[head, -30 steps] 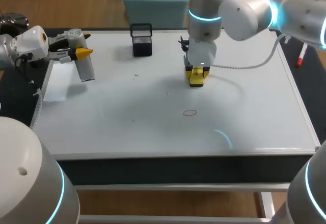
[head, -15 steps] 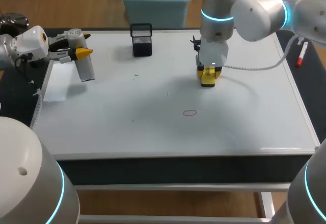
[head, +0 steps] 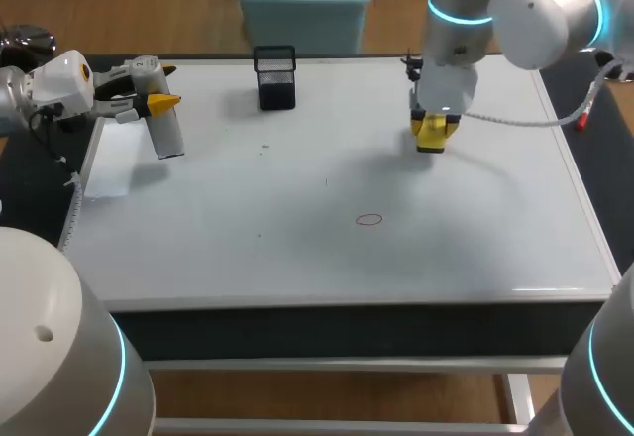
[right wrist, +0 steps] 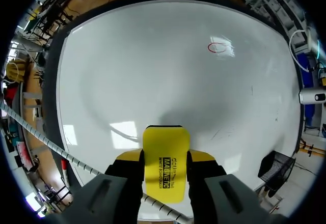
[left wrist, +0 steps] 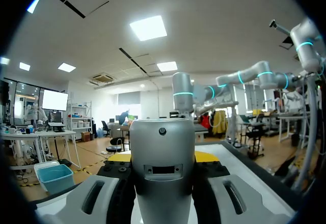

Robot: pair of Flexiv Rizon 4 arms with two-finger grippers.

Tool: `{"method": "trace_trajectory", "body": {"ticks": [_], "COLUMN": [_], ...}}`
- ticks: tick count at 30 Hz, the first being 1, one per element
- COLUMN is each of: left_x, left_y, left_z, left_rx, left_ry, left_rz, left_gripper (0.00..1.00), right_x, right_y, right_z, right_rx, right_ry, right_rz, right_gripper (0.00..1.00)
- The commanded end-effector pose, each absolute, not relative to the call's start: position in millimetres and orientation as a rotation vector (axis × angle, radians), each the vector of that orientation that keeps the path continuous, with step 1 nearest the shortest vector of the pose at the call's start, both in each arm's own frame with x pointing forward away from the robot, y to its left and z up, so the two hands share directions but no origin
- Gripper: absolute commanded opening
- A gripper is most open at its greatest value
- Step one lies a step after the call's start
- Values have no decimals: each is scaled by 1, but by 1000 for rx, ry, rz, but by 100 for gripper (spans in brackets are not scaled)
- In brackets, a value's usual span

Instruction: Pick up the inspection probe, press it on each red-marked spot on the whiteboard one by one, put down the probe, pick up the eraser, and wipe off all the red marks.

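The right gripper [head: 434, 139] was clamped on the yellow eraser [head: 434, 126], over the whiteboard [head: 248, 253] near two o'clock. The one red mark [head: 369, 220] in sight lay well apart, at seven o'clock from it. The sound move was to carry the eraser there, seat it flat, and wipe across the whole ring. At ten o'clock the left gripper [head: 157, 105] gripped the probe [head: 168, 141].

Jaws grip yellow eraser [right wrist: 164, 163] from both sides, over whiteboard [right wrist: 132, 66]. Red ring [right wrist: 218, 47] well ahead. Mesh basket [right wrist: 272, 170] beside.
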State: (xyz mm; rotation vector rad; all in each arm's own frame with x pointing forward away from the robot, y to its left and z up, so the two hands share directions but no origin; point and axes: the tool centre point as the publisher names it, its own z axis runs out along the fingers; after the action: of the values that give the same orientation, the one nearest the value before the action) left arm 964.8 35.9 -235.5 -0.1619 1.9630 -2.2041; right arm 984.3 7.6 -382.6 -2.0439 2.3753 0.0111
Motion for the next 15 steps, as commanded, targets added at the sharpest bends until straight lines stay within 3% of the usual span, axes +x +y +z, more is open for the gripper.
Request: {"method": "trace_trajectory", "body": {"ticks": [1,15], "left_x": [964,964], "left_y": [35,35], "left_z": [-234,-234], "left_rx": [-163,-163], "left_ry": [1961,1961], "left_rz": [-2200,-2200], "left_gripper": [0,0], "right_x": [980,969], "right_y": [-15,-77], "right_z": [-372,-375], "right_rx": [-2005,-1857], "right_ry": [2381,2523], "right_rz": [18,58], "right_gripper": [0,0]}}
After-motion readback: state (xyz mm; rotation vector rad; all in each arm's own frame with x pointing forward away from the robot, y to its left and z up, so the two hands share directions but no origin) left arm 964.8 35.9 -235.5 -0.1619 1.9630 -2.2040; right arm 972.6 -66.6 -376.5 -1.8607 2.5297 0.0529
